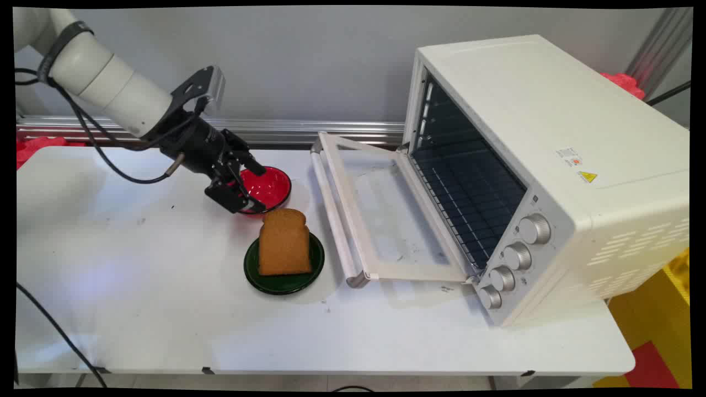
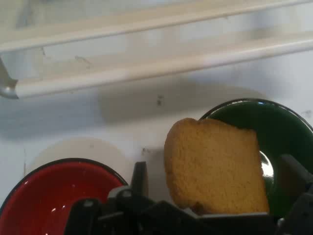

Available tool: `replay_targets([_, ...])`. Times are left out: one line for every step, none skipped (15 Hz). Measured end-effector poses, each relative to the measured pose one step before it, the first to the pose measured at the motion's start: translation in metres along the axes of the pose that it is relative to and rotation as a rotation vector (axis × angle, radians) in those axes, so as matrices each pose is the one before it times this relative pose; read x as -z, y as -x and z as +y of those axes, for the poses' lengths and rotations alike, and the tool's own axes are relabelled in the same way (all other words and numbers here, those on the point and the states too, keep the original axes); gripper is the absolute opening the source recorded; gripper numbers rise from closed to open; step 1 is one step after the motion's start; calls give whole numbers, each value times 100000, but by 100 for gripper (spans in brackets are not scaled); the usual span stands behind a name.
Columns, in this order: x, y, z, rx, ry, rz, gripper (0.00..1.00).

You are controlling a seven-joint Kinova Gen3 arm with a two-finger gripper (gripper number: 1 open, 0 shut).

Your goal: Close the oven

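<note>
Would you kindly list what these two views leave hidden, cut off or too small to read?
- Red bowl: main view, near left part behind the gripper; hand view, cut by the bottom edge.
- Green plate: centre under the bread slice in both views.
- Toaster oven: main view, knob markings and warning labels too small; far interior dark.
- Oven door: hand view, only part of the frame shows, blurred.

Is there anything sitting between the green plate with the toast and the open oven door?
No. In the main view only bare white table separates the green plate from the oven door.
</note>
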Motion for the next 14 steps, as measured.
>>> replay_targets([-87,-65,-275,725,86,139,100])
replay_targets([-97,-65,-275,863,82,152,100])
replay_targets([-108,-63,-239,812,120,158,100])
replay_targets([-100,-39,-156,726,151,50,0])
replay_targets([-116,-12,-146,799,111,13,0])
replay_targets([-136,-37,-149,762,85,15,0])
replay_targets([-139,-2,-115,747,56,-31,0])
replay_targets([-83,15,-74,547,50,-7,0])
replay_targets([-164,14,-83,848,204,-24,0])
replay_targets([-211,12,-68,1060,428,46,0])
replay_targets([-262,20,-29,1024,615,121,0])
replay_targets([-262,22,-7,782,593,133,0])
replay_targets([-349,10,-36,752,589,278,0])
replay_targets([-377,18,-61,594,444,359,0])
